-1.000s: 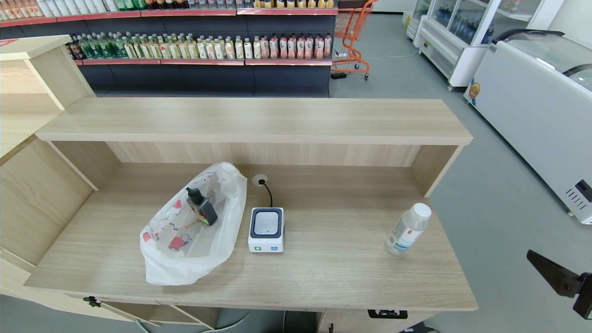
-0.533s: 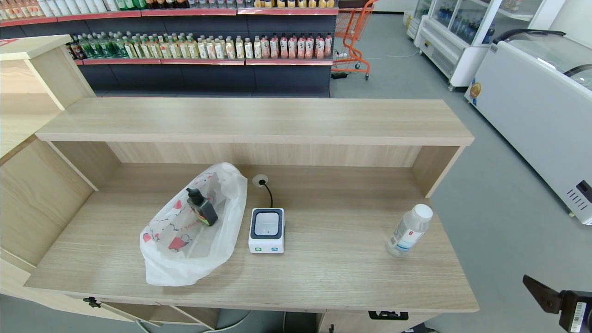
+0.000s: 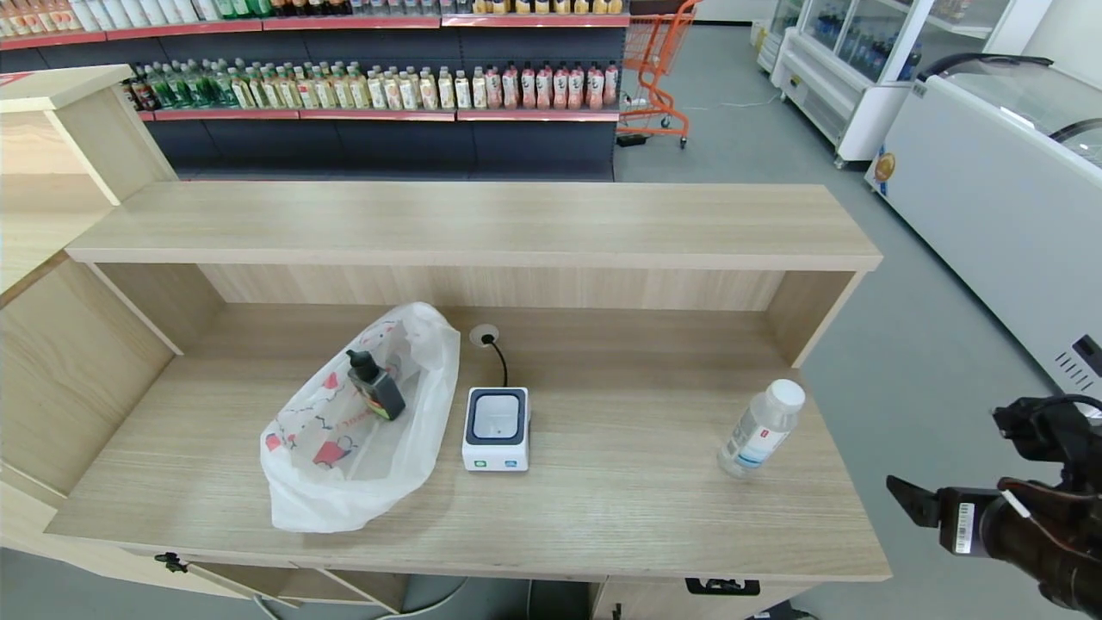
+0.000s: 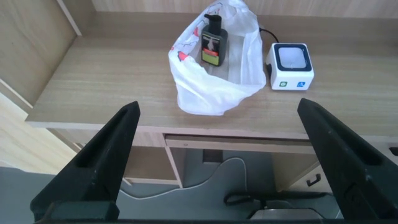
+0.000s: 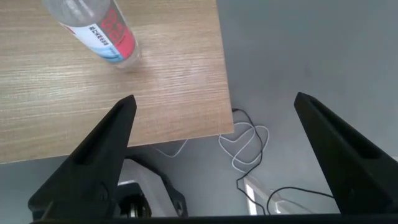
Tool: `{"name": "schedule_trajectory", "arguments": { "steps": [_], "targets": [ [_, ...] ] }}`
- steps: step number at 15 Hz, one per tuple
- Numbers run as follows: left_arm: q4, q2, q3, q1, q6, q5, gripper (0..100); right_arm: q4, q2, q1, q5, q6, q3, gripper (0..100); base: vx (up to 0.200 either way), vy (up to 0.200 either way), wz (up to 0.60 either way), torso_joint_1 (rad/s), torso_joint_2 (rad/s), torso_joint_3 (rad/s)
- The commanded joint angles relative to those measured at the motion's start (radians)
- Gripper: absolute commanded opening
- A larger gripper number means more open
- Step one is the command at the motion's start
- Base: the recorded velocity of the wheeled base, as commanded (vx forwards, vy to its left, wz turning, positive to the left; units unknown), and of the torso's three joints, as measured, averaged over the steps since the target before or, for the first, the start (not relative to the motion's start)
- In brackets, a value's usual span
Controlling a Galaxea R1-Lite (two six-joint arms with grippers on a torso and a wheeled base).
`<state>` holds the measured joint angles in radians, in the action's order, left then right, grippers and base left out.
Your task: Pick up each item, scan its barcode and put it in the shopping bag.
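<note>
A clear bottle [image 3: 761, 427] with a white cap and a red and blue label stands near the counter's right end, and shows again as the bottle [image 5: 99, 28] in the right wrist view. My right gripper [image 3: 913, 506] [image 5: 214, 98] is open and empty, off the counter's right front corner, short of the bottle. A white shopping bag [image 3: 353, 422] [image 4: 214, 68] lies open on the left with a dark pump bottle [image 3: 375, 385] [image 4: 212, 42] inside. The white scanner [image 3: 496, 428] [image 4: 291, 60] sits right beside the bag. My left gripper [image 4: 219, 104] hangs open and empty, high in front of the counter.
The wooden counter [image 3: 603, 508] has a raised back shelf [image 3: 473, 224] and side walls. A cable [image 3: 499, 362] runs from the scanner to a hole at the back. Bare counter lies between scanner and clear bottle. A chest freezer [image 3: 990, 189] stands to the right.
My right arm has come down and swung left towards the counter's right end, so more of it shows in the head view. Bottle, bag and scanner have stayed put.
</note>
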<state>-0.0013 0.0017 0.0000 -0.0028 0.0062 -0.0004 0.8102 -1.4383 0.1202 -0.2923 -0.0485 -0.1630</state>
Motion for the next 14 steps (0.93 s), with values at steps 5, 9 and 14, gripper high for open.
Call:
{"name": "schedule_trajectory", "arguments": {
  "steps": [5, 9, 14],
  "targets": [
    [0.0, 0.0, 0.0, 0.0, 0.0, 0.0, 100, 0.13, -0.278, 0.07, 0.016, 0.001, -0.086, 100, 0.0, 0.0, 0.0, 0.0, 0.0, 0.0],
    [0.0, 0.0, 0.0, 0.0, 0.0, 0.0, 100, 0.228, -0.406, 0.081, 0.03, 0.007, -0.09, 100, 0.0, 0.0, 0.0, 0.0, 0.0, 0.0],
    [0.0, 0.0, 0.0, 0.0, 0.0, 0.0, 100, 0.342, -0.498, 0.081, 0.101, 0.019, -0.125, 100, 0.0, 0.0, 0.0, 0.0, 0.0, 0.0]
  ]
}}
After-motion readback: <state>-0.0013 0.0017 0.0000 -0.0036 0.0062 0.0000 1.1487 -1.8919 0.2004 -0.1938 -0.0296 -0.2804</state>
